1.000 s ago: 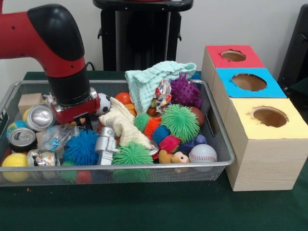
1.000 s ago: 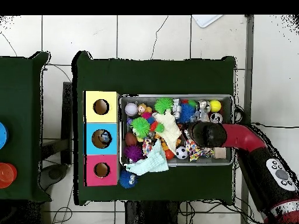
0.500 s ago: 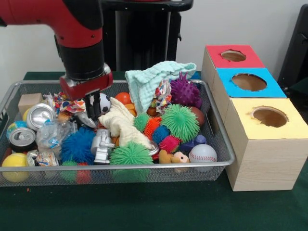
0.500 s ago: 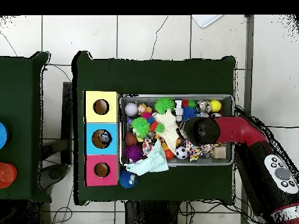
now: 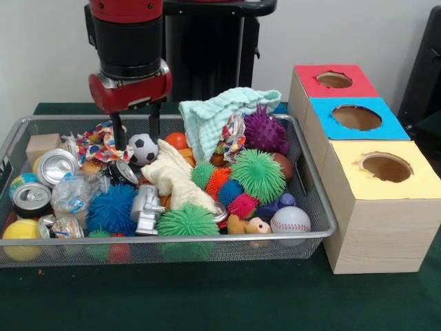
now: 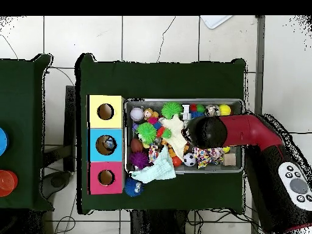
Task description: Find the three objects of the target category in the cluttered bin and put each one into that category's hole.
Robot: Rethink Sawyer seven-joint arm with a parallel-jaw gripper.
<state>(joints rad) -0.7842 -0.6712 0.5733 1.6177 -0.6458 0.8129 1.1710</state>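
The gripper [image 5: 136,129] is seen above the bin [image 5: 313,207], its two dark fingers [image 5: 119,134] held apart with nothing between them. Just below the tips, toward 5 o'clock in the front view, lies a small soccer ball [image 5: 142,147]; a patterned cloth scrap [image 5: 98,143] lies at the gripper's 8 o'clock. In the overhead view the arm [image 6: 244,131] is laid across the bin's 3 o'clock end and the gripper itself is hidden under it.

Which category is the target cannot be told. Within the bin, crushed cans [image 5: 55,167] are grouped at 9 o'clock, with a wooden block [image 5: 41,145] behind them and a yellow ball [image 5: 22,231] toward 8 o'clock. A blue spiky ball [image 5: 114,210] and a silver toy [image 5: 147,209] lie near the front rim, a green spiky ball [image 5: 258,174] near the centre, a purple spiky ball [image 5: 264,131] beside a mint towel [image 5: 213,114] at 1 o'clock, and a baseball [image 5: 290,220] at 4 o'clock.

At the bin's 3 o'clock side three boxes are lined up, touching: yellow [image 5: 393,171] nearest, blue [image 5: 357,118] between, red [image 5: 334,81] farthest, each with a round hole on top.
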